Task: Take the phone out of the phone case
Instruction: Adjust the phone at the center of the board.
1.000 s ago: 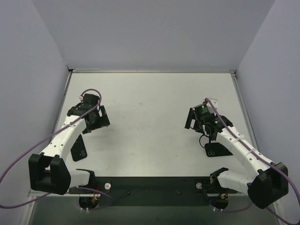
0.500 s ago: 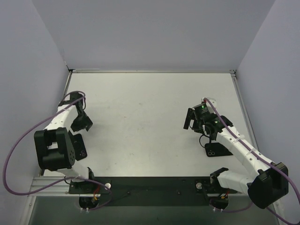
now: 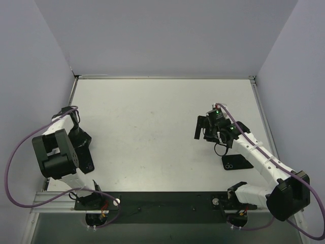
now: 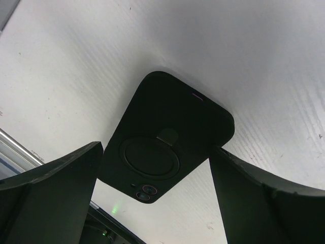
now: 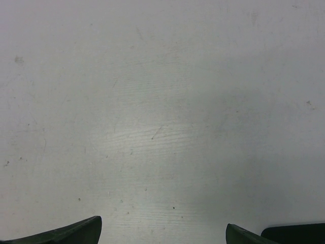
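Observation:
The phone in its black phone case (image 4: 165, 145) lies back up on the white table, showing a round ring and two camera lenses. In the top view the phone case (image 3: 88, 163) lies near the table's left front edge, partly under my left arm. My left gripper (image 4: 157, 150) hovers above it, open, with one finger on each side and nothing held. In the top view the left gripper (image 3: 80, 138) sits just behind the case. My right gripper (image 3: 202, 128) is open over bare table at the right, and the right wrist view shows the right gripper (image 5: 163, 223) empty.
A second flat black item with two lens rings (image 3: 236, 162) lies beside my right arm. Grey walls close the table on the left, back and right. A black mounting strip (image 3: 162, 201) runs along the near edge.
My left arm has folded back and swung to the left, bringing its gripper over the phone case. My right gripper has shifted slightly left. Both stay open.

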Robot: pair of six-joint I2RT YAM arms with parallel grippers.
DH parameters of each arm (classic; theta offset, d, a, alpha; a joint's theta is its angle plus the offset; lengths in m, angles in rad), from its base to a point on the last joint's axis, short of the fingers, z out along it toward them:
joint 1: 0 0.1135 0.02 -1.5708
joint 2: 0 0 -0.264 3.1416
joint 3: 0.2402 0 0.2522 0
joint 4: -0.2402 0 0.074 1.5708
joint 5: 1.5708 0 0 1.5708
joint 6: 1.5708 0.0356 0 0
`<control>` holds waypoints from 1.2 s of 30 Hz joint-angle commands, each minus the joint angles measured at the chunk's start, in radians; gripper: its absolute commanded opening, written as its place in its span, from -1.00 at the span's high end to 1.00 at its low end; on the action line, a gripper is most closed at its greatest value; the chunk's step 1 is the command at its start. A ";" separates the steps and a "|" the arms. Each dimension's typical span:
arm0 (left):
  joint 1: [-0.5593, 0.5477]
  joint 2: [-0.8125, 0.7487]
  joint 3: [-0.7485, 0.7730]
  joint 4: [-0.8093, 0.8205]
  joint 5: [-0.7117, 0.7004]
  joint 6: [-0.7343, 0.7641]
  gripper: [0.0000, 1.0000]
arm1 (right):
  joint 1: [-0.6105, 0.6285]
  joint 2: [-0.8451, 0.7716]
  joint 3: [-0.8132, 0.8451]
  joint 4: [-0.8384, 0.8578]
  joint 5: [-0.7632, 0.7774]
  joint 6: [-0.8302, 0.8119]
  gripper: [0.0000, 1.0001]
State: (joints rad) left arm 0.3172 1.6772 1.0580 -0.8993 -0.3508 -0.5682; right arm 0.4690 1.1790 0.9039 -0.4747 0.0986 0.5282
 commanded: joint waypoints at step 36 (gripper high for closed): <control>-0.250 0.124 -0.072 0.154 0.376 -0.025 -0.95 | 0.132 0.077 0.087 -0.013 0.024 0.087 -1.00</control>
State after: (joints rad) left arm 0.2077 1.7245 1.0306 -0.8665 -0.1646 -0.5049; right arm 0.5911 1.2549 0.9745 -0.4709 0.0872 0.5976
